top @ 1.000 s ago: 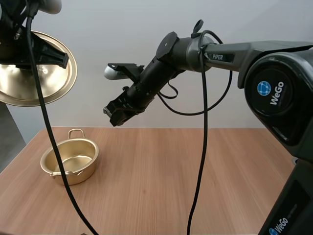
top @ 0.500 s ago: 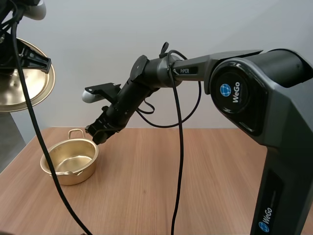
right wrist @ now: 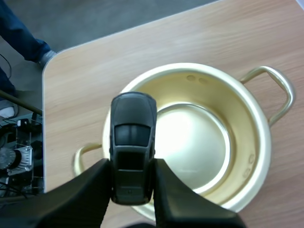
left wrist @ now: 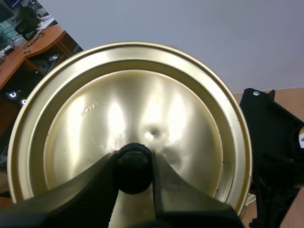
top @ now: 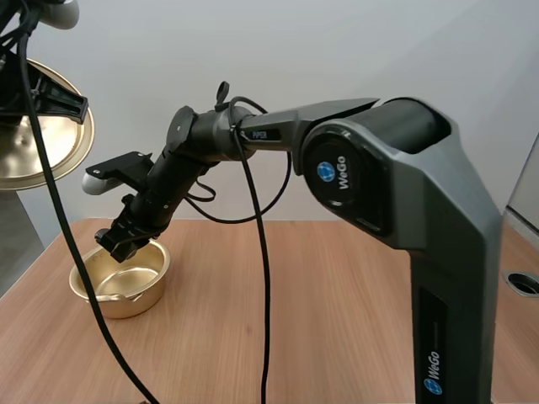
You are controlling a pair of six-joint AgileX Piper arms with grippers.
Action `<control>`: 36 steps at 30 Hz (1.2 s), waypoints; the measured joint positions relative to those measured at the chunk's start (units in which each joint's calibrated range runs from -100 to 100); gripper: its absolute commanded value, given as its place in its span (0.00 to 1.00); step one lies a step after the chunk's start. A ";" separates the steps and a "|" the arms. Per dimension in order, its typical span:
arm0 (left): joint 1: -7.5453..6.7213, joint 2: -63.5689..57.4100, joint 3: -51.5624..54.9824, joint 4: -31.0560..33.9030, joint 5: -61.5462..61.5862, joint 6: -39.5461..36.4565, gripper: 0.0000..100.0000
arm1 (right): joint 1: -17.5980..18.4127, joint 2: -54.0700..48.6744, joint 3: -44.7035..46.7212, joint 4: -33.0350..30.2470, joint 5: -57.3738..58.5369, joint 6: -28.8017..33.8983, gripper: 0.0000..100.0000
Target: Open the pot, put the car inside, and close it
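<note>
Seemingly light and rigid, the car [right wrist: 133,142] is held by its flanks in the right claw [right wrist: 131,176] above the open pot [right wrist: 249,142] on the desk [right wrist: 213,38]; the lid [left wrist: 133,99] is gripped by its knob [left wrist: 134,159] in the left claw [left wrist: 134,172].

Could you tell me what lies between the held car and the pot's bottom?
Nothing: the right wrist view shows the car over the bare, empty pot.

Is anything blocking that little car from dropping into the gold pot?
Nothing visible. The right claw holds the car above the open pot; the left claw holds the lid high and aside.
</note>
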 measured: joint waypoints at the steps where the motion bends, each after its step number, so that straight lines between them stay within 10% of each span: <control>1: 0.00 -0.17 0.00 0.00 0.00 0.00 0.00 | 0.00 1.06 -0.78 -0.56 0.18 0.34 0.00; 36: 0.00 -3.14 0.00 -4.82 0.00 1.14 0.00 | 0.00 15.00 -13.35 -6.49 -0.38 2.81 0.00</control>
